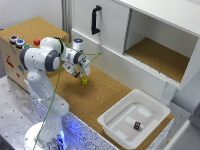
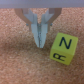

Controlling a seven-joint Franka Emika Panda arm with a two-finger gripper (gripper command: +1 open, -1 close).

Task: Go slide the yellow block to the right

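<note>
**End effector down beside the yellow block, ready to push**

Fingers pressed together in the wrist view, nothing held between them. End effector (image 2: 40, 39) low over the cork bench (image 1: 107, 92), tips close to the surface. Yellow block (image 2: 63, 48) just beside the tips, a thin gap of cork between, not touching as far as can be told. Black letters on the block's faces, so not plain.

In the exterior view, block (image 1: 84, 80) on the bench, right under and a bit to the exterior view's right of the end effector (image 1: 78, 71). Block is a cube, so no long side to line up with. A sideways push with the closed fingers looks like the way to go: block on one side, fingers on the other.

Plenty of open cork past the block toward the exterior view's right. Farther on, a white tub (image 1: 114, 120) near the bench's front edge, well apart from the block, with a small dark block (image 1: 137, 125) inside. White cupboard (image 1: 150, 30) along the back, near but not touching. Push probably not begun yet. Risk: block may spin or slip off the fingertip if hit off-center.
</note>
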